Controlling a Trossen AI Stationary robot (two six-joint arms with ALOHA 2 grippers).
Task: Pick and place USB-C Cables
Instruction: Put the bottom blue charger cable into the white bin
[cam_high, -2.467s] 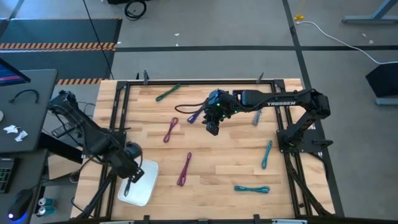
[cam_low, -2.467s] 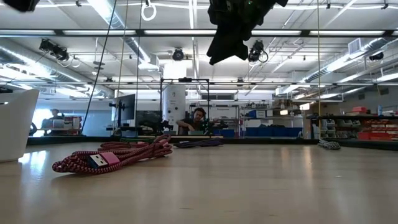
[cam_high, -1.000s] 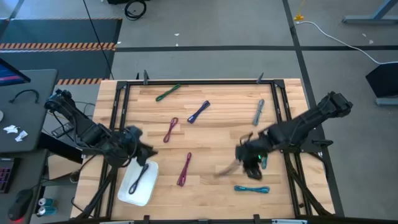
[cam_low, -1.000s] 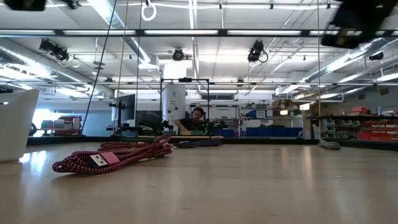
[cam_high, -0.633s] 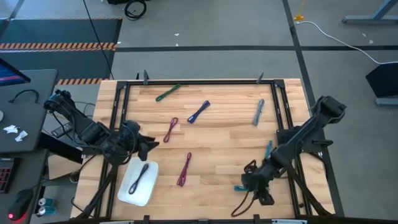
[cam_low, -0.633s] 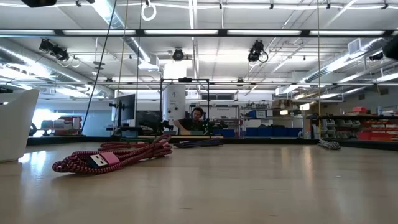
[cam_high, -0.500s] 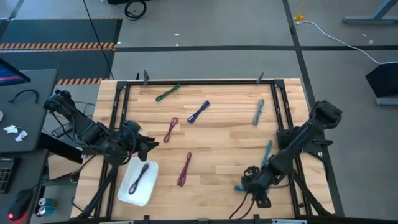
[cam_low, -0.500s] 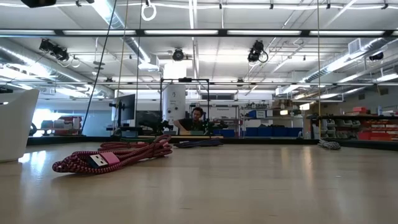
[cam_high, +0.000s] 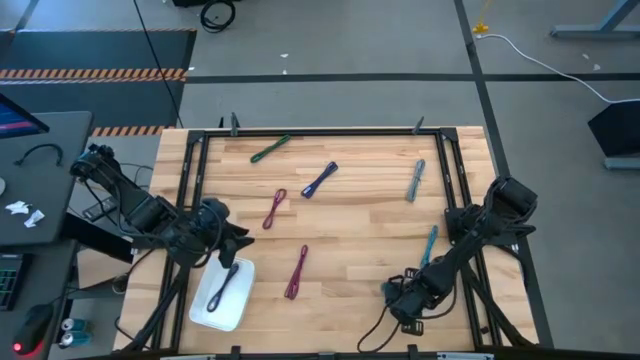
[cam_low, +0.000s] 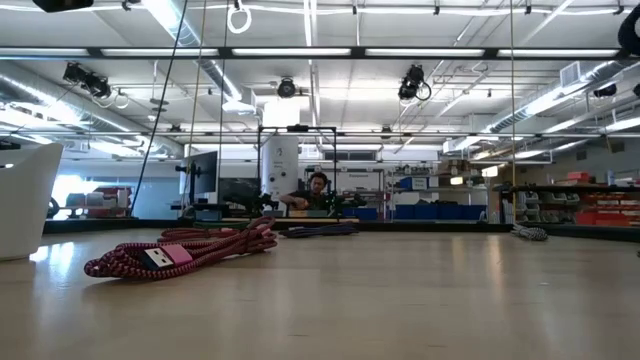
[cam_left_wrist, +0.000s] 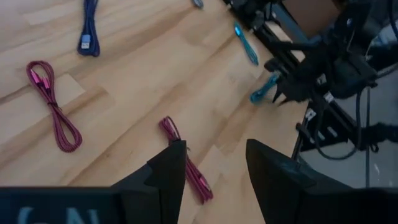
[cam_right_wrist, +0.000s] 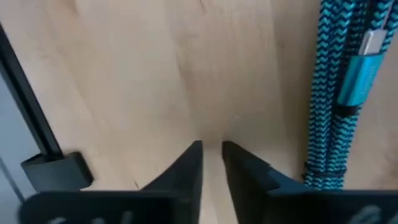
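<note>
High view: right gripper (cam_high: 405, 298) low at the table's (cam_high: 370, 225) near right edge over the teal cable, left gripper (cam_high: 228, 240) held high beyond the far edge of the white tray (cam_high: 205, 312), which holds one dark cable (cam_high: 226, 285); green (cam_high: 270, 149), blue (cam_high: 319, 180), grey (cam_high: 415, 180), light-blue (cam_high: 429, 246) and two magenta cables (cam_high: 274, 208) lie scattered on the wood. Low view: one magenta bundle (cam_low: 185, 248) lies flat on the tabletop, tray wall (cam_low: 25, 200) at far left. Wrist views: left fingers (cam_left_wrist: 168, 171) spread with a moderate gap, nothing held, above a magenta cable (cam_left_wrist: 186, 167); right fingers (cam_right_wrist: 189, 163) nearly closed, narrow gap, empty, teal cable (cam_right_wrist: 339, 99) lying just beside them on the wood.
</note>
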